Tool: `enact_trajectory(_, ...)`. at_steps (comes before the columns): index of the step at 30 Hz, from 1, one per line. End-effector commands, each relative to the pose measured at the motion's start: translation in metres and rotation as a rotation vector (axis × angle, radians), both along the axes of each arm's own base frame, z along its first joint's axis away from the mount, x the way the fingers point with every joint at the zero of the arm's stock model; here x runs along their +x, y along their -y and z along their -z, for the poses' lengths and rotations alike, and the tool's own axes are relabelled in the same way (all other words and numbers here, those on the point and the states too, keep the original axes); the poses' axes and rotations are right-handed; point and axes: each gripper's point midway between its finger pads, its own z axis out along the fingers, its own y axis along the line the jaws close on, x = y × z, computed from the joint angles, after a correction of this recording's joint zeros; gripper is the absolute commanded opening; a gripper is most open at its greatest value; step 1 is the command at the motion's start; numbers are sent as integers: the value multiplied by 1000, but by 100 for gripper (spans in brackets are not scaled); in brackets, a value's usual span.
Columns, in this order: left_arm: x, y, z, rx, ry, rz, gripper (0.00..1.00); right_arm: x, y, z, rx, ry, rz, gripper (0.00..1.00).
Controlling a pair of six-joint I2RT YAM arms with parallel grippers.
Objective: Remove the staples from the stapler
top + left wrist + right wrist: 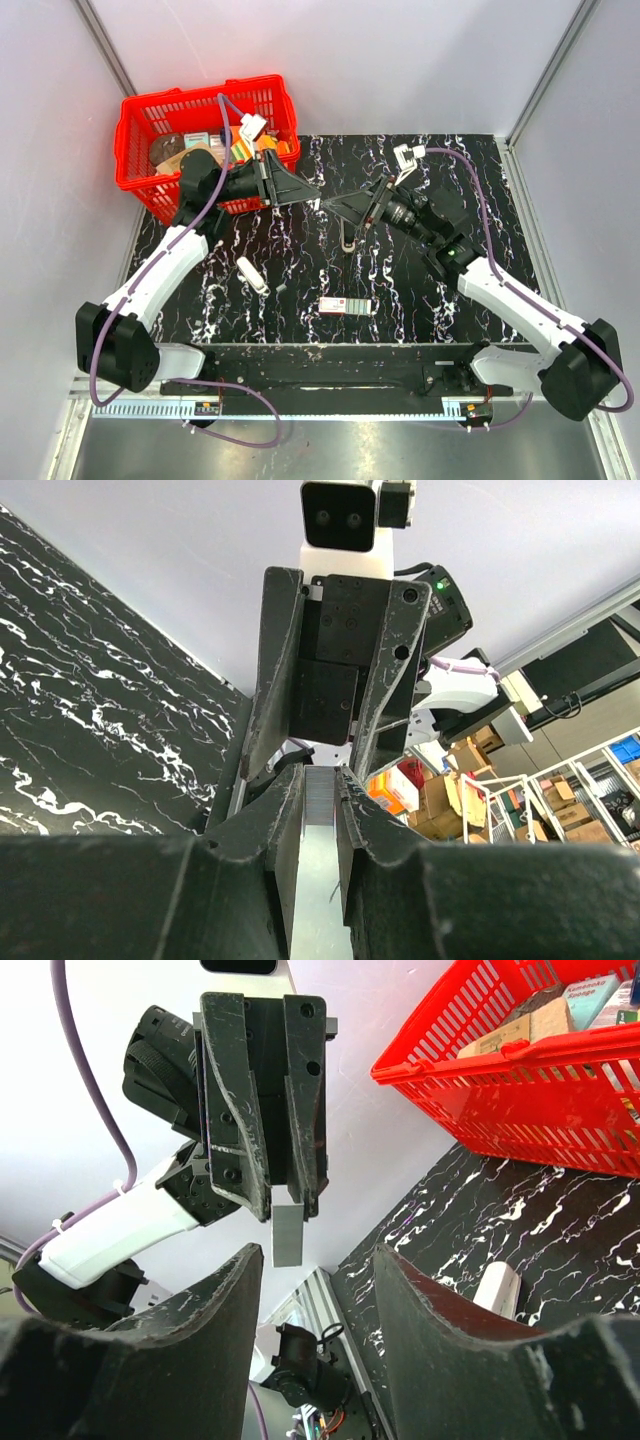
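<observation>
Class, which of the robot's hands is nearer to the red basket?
Left. The left hand, gripping the staples, hangs just beside the red basket's near right corner; the right hand faces it from farther right.

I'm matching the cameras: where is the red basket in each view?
Top external: red basket at upper left.
Left wrist: not in it.
Right wrist: red basket in upper right corner.
Shared landmark: the black marbled table, in all three.

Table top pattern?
Table: black with white marble veins; clearest in the top view.
</observation>
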Motion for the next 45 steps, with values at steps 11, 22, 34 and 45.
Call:
enact_trajectory(11,-1,2,2,24,66,2,23,-6,-10,-29,56,72,-50,42)
enact_trajectory(22,0,3,1,26,67,-3,23,-7,-17,-24,49,65,-73,38)
enact_trajectory(34,-2,3,4,33,68,4,23,-7,-21,-24,54,67,-79,24)
enact_trajectory(45,2,2,10,62,69,-12,57,-8,-18,-17,30,55,-63,11)
